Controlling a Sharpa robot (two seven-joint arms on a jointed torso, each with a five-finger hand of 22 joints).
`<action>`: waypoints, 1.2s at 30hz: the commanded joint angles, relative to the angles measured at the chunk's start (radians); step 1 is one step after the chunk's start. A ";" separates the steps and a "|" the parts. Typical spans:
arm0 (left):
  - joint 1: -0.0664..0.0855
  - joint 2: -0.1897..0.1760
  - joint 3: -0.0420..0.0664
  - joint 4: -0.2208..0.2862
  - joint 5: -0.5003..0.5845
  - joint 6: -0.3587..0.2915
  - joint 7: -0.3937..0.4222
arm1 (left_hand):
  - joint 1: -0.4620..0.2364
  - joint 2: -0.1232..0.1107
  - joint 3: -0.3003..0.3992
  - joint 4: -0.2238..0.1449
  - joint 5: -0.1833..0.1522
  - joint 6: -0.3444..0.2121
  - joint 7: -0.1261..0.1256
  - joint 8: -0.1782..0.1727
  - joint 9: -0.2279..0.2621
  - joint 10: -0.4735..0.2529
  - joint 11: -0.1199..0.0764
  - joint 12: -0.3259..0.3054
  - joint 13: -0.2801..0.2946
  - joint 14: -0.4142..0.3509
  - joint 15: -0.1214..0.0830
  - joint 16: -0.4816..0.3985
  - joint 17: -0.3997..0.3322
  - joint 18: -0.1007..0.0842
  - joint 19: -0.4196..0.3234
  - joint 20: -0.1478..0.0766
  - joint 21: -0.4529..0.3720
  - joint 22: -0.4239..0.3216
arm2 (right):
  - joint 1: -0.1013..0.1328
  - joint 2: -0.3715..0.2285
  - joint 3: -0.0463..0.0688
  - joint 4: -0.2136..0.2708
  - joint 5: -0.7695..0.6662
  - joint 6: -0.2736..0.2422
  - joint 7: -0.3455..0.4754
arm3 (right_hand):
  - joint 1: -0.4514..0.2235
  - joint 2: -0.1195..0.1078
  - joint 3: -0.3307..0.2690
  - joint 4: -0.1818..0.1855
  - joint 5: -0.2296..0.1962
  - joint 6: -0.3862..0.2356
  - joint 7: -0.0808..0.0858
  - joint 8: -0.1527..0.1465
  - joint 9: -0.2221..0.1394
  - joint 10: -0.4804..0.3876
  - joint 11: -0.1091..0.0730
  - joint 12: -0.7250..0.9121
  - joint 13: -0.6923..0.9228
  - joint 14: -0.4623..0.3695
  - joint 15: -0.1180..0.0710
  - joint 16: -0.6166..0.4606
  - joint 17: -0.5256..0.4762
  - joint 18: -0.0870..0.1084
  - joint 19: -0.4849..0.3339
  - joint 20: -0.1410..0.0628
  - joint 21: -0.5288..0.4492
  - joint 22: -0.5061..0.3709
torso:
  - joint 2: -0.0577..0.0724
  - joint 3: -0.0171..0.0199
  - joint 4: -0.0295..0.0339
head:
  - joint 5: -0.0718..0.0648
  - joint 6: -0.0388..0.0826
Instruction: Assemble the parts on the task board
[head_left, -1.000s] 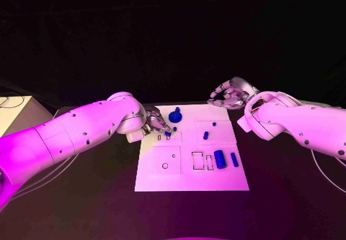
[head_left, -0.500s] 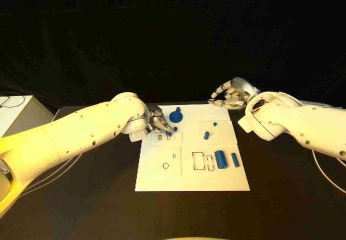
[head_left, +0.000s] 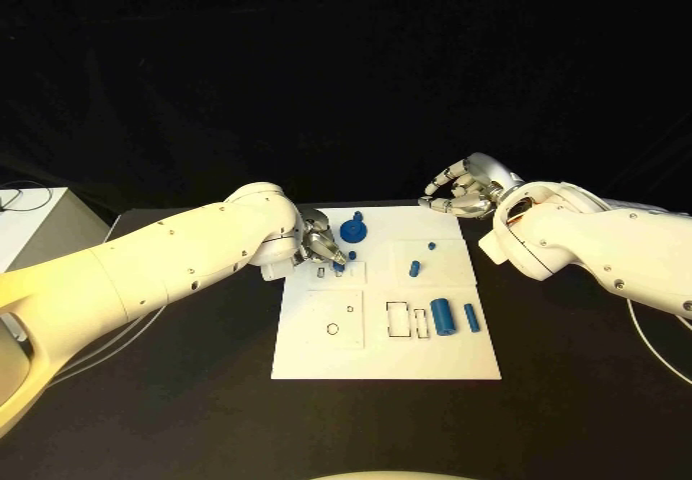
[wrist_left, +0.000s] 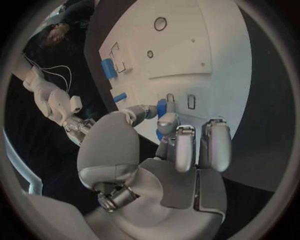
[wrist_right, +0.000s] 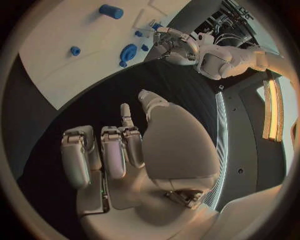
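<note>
On the black table (head_left: 173, 400) before my robot, the white task board (head_left: 387, 362) lies between the two arms, its long side running away from the head camera. My left hand (head_left: 319, 247) is down over the board's far left corner, and there it pinches a small blue part (wrist_left: 162, 107) between the thumb and a fingertip; the left wrist view shows that piece held just beside two small slot outlines drawn on the board. Whether the part touches the board I cannot tell.

Just beyond the left hand stands a larger round blue part (head_left: 353, 234) with a small blue piece just behind it. Near the board's middle a short blue peg (head_left: 414, 268) lies slightly tilted, with a tiny blue piece (head_left: 431, 246) a little farther back. Toward the near right, a thick blue cylinder (head_left: 441, 317) and a thinner blue bar (head_left: 469, 318) lie side by side, just right of a pair of rectangular outlines. A small oval opening (head_left: 333, 328) sits in the near left panel.

My right hand (head_left: 464, 192) hangs above the table off the board's far right corner, well apart from every part. Its fingers are curled inward toward the palm and the right wrist view shows nothing between them.

At the left edge of the head view, a pale box (head_left: 36, 225) sits beside the table.
</note>
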 joint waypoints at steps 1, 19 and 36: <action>0.000 0.004 0.000 -0.005 -0.033 0.035 -0.001 | -0.001 0.009 0.167 -0.174 0.000 0.030 -0.024 0.008 0.258 0.005 0.002 -0.008 -0.005 0.095 -0.008 0.005 0.237 -0.017 0.008 -0.002 0.005 0.040 | 0.000 0.001 0.000 0.002 0.016 0.019 -0.006 | -0.012 0.003 -0.005 -0.001 0.004 -0.008 -0.001 0.003 0.002 0.016 0.000 -0.007 0.173 0.088 0.002 -0.006 0.194 -0.007 0.105 -0.004 0.002 0.263 | 0.000 0.0000 0.0021 | 0.002 -0.003; -0.001 0.010 -0.007 -0.015 -0.044 0.060 -0.005 | -0.002 0.010 0.166 -0.173 0.000 0.029 -0.025 0.008 0.260 0.001 0.001 -0.016 -0.016 0.094 -0.008 0.002 0.233 -0.017 0.006 -0.003 0.004 0.037 | 0.000 0.004 0.000 -0.003 0.020 0.008 0.007 | -0.012 0.007 -0.001 -0.003 0.008 -0.007 -0.002 0.005 0.005 -0.004 -0.001 -0.026 0.152 0.084 0.002 -0.012 0.178 -0.001 0.094 -0.005 -0.019 0.251 | 0.000 -0.0006 0.0003 | 0.006 -0.016; -0.007 0.015 -0.014 -0.020 -0.046 0.035 -0.004 | -0.004 0.018 0.161 -0.169 -0.006 0.026 -0.026 0.009 0.267 -0.001 0.000 -0.022 -0.023 0.093 -0.009 -0.001 0.230 -0.016 0.004 -0.004 0.003 0.035 | 0.000 0.003 0.001 -0.006 0.018 -0.005 0.021 | -0.015 -0.001 0.010 -0.003 0.044 -0.010 -0.004 0.011 0.016 -0.039 -0.003 -0.062 0.115 0.081 -0.001 -0.019 0.166 0.003 0.086 -0.007 -0.035 0.242 | 0.001 0.0000 0.0001 | 0.003 -0.021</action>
